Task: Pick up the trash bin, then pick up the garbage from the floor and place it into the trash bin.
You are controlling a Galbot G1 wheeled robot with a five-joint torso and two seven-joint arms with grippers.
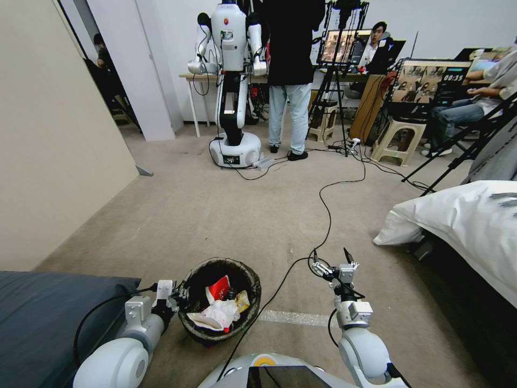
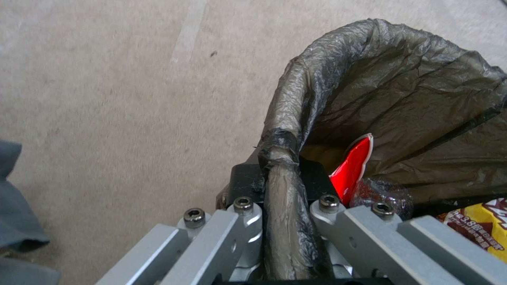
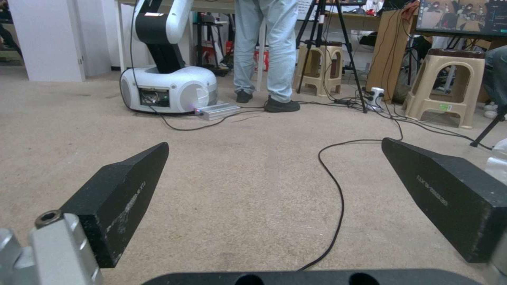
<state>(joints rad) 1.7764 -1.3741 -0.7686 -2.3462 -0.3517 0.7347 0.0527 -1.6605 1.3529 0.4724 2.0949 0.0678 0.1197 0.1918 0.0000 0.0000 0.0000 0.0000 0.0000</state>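
Dark plastic liner of the trash bin [image 1: 219,299] is pinched at the rim by the left gripper [image 2: 283,174] — jaws clamped on the folded bag edge, bin low at the robot's front left. Inside the bin: red-and-white snack packet [image 1: 218,288], white tissue [image 1: 217,314], yellow wrapper [image 1: 242,300]. Right gripper [image 1: 330,260] hangs over bare carpet [image 3: 253,190] beside a black cable [image 3: 338,202] — fingers spread wide, holding nothing.

White rounded arms end in silver, hex-screwed linkages, black wedge fingers [image 3: 121,202] and black cables.
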